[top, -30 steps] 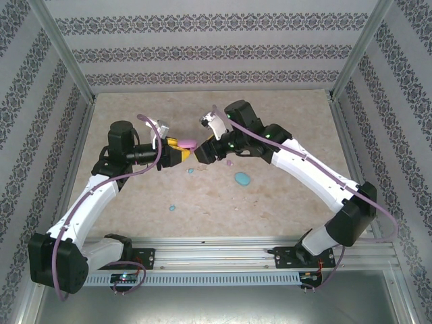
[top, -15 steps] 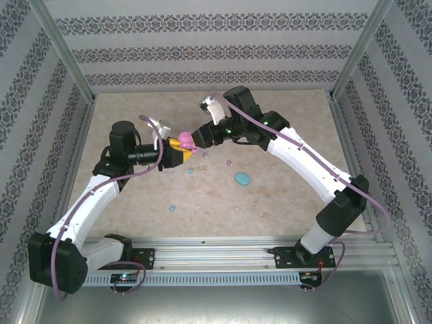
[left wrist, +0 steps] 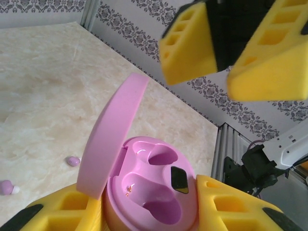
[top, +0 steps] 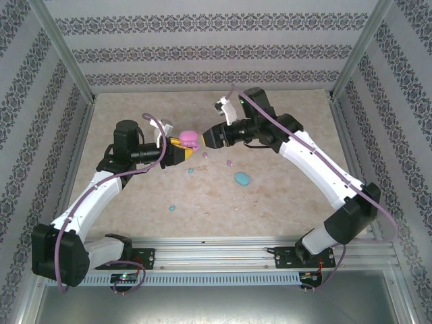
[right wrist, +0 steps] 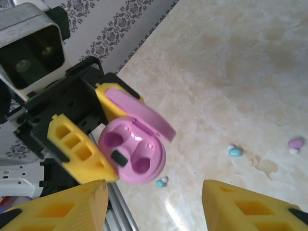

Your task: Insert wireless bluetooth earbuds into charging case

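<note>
Left hand (top: 181, 147) clamps open pink case (top: 190, 140), wells empty | right hand (right wrist: 154, 207) spread, empty | pink earbuds (right wrist: 294, 143) on bench (top: 283, 202), nearer right

Table: we see a beige marbled top (top: 297, 128).
Case: a light blue oval case (top: 241, 179) lies flat near the middle.
Blue buds: one light blue earbud (top: 191, 170) left of that case — another light blue earbud (top: 172, 207) nearer us.
Pink buds: one pink earbud (left wrist: 73, 160), with a second pink earbud (left wrist: 6, 186) near it.

Arms extended inward, wrists facing. Left gripper (left wrist: 144, 211) jaws clamped on pink case (left wrist: 115, 139); right gripper (right wrist: 154, 204) jaws wide apart.
</note>
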